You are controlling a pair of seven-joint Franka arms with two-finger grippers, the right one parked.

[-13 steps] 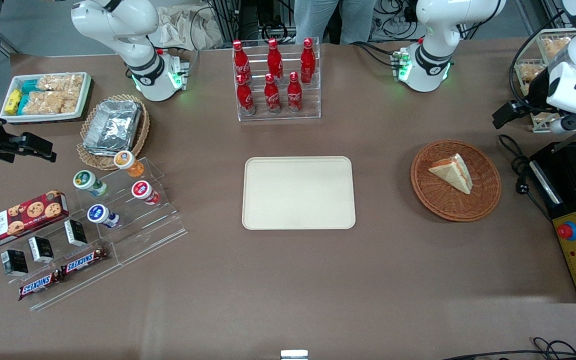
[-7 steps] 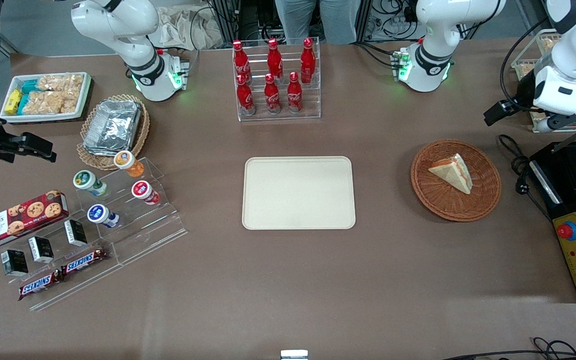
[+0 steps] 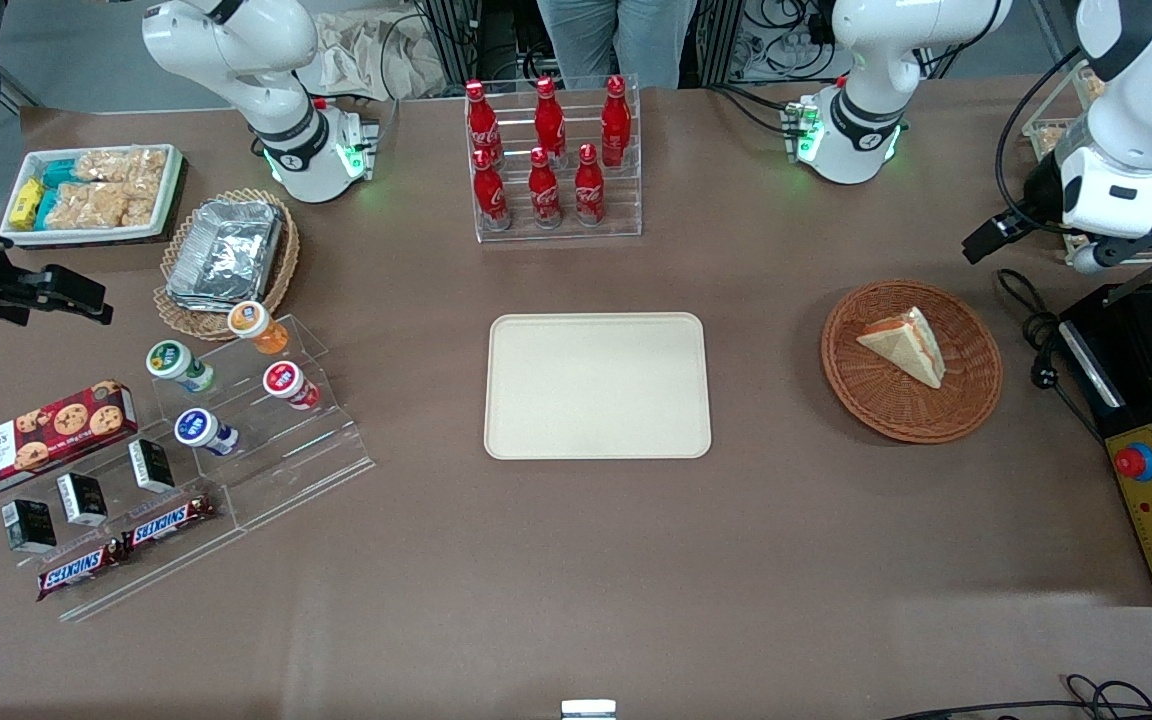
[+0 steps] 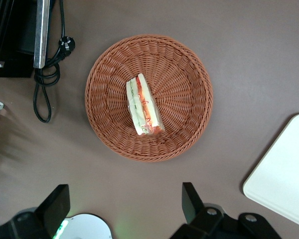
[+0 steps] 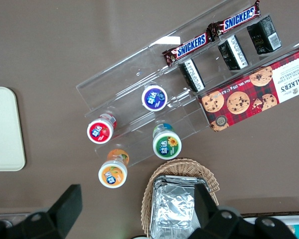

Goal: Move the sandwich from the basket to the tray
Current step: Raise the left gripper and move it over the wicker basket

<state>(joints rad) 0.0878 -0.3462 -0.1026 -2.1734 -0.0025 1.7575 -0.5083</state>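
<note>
Sandwich (image 4: 144,105) lies on its side in the basket (image 4: 187,82), filling edge up, clear of the fingers (image 4: 190,201). Gripper (image 4: 122,204) hovers above the desk (image 3: 796,540) just off the basket rim; fingers spread wide, holding nothing. Tray (image 3: 597,385) well apart, toward the parked arm's end. Height above the basket hard to judge.
</note>
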